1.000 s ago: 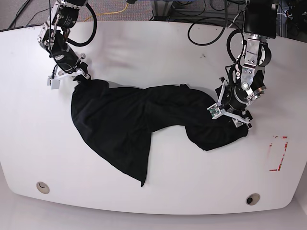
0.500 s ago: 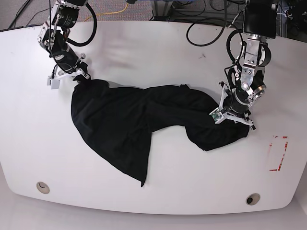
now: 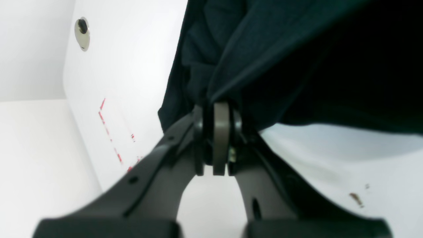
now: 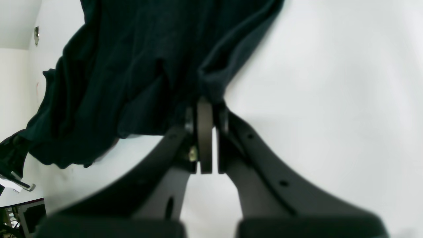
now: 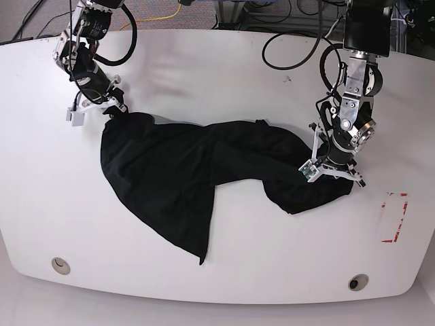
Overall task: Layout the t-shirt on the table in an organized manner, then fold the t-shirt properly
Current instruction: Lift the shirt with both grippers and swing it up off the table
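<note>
Bare table behind and outside both claws, open for passing. Between left gripper and right gripper: bunched black t-shirt covering the surface, blocking any low path. Ahead of the left claw, clear white top with red tape outline and grommet.

A glossy white worktop — a crumpled black t-shirt sprawls across its middle, red tape outline at one end.
</note>
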